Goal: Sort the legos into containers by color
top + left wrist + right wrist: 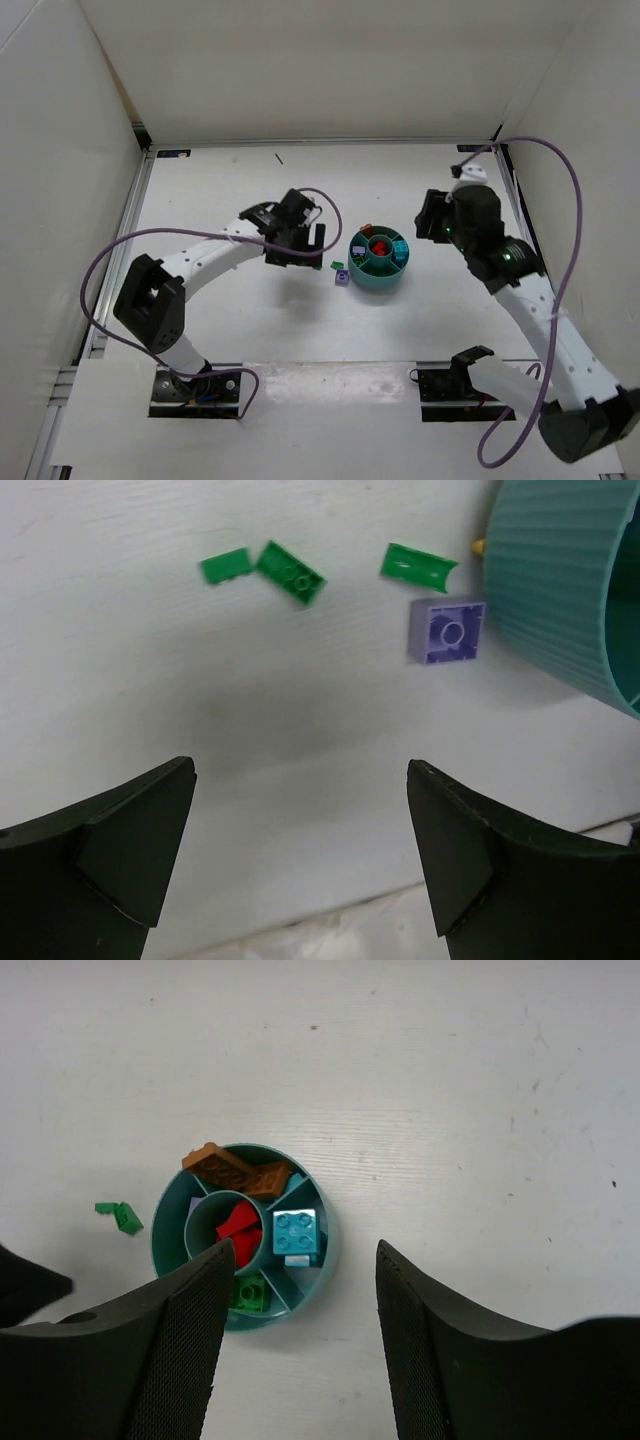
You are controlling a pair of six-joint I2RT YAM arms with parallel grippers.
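Hovering to the right of the teal bowl (158,1242), my right gripper (305,1250) stands part open and holds nothing, with white table (500,1080) showing all round the rim. My left gripper (300,770) is spread wide and unladen above the table; green legos (290,572) and a purple brick (448,632) lie ahead, the purple one just beside the bowl's wall.
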